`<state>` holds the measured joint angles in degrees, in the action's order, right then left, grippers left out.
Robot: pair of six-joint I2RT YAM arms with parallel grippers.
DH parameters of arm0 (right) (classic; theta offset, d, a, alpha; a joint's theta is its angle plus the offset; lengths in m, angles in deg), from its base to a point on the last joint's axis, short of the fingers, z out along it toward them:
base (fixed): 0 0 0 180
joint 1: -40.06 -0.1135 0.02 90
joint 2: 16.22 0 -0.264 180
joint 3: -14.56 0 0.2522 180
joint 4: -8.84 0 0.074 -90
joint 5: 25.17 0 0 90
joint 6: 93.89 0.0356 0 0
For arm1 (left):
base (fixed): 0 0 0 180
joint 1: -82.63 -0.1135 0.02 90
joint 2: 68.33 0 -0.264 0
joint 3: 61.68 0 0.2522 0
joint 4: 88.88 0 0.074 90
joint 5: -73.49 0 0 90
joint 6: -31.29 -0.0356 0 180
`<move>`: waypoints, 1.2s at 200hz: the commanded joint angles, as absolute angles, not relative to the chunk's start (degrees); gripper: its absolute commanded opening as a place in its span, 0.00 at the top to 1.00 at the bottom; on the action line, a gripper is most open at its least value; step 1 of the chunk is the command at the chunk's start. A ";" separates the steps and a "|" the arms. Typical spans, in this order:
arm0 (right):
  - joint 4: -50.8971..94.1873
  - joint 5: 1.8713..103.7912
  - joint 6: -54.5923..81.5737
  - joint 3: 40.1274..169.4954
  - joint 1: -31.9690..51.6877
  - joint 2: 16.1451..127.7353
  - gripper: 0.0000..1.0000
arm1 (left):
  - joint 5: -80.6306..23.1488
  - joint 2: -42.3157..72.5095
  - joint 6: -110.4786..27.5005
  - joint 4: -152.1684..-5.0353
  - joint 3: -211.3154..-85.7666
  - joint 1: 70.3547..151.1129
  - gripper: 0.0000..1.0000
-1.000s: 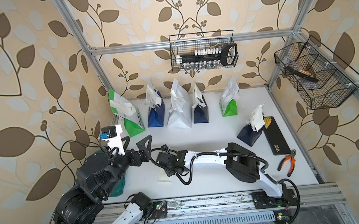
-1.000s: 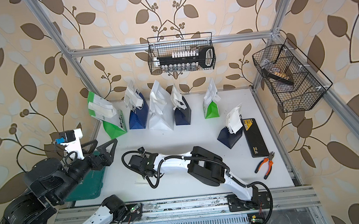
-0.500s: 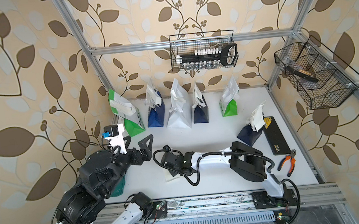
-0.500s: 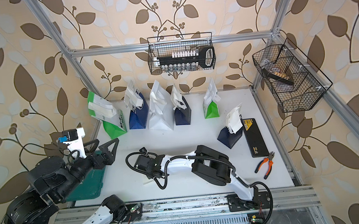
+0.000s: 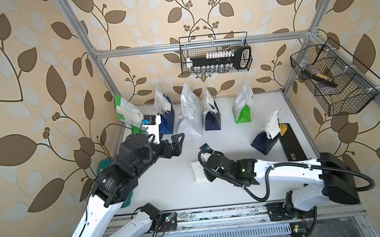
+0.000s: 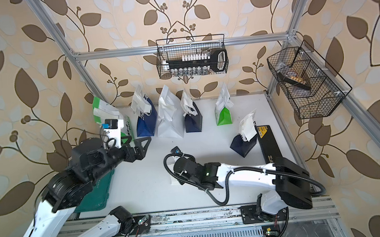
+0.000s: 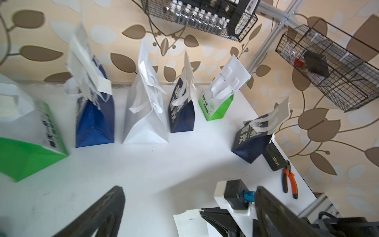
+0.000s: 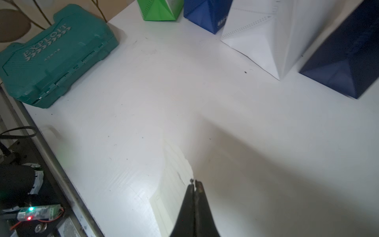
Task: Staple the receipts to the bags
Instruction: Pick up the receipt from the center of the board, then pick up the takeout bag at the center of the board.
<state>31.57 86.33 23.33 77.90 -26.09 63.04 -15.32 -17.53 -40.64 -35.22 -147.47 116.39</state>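
Observation:
Several bags stand in a row along the back: green-and-white [image 5: 126, 113], blue [image 5: 166, 120], white [image 5: 190, 117], navy [image 5: 212, 120], green [image 5: 242, 112]. Another navy bag [image 5: 264, 143] leans at the right with a pale slip [image 5: 272, 124] at its top. One loose receipt [image 5: 198, 174] is held up over mid-table. My right gripper [image 8: 194, 181] is shut on its edge, and the left wrist view shows that receipt [image 7: 188, 223] meeting its fingertips. My left gripper [image 5: 173, 142] hangs open in front of the blue bag, holding nothing.
A teal tool case [image 6: 96, 193] sits at the front left under my left arm. A black box with a yellow label [image 5: 291, 142] lies along the right edge, with orange pliers [image 7: 289, 180] near it. Wire baskets hang on the back wall [image 5: 215, 56] and right frame [image 5: 334, 80].
My right gripper closed on the receipt and moved right, taking the slip along. The left gripper drifted right and toward the bags, still open.

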 commanded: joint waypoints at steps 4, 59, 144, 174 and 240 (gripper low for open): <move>37.70 90.19 26.31 72.35 -25.32 53.90 1.00 | -24.32 -8.70 -41.41 -45.50 -150.67 116.45 0.02; 44.70 89.24 31.20 64.76 -22.62 40.34 1.00 | -27.56 12.33 -42.10 -50.44 -163.83 120.32 0.05; 48.42 90.18 33.77 60.40 -21.28 32.55 1.00 | -19.23 42.62 -46.28 -51.31 -195.89 127.49 0.05; 51.32 92.08 33.76 60.56 -21.28 29.19 1.00 | -14.71 51.30 -50.99 -54.88 -205.16 129.74 0.02; 56.23 92.20 35.29 56.60 -21.24 18.69 1.00 | -9.36 66.88 -51.39 -55.76 -221.43 129.84 0.01</move>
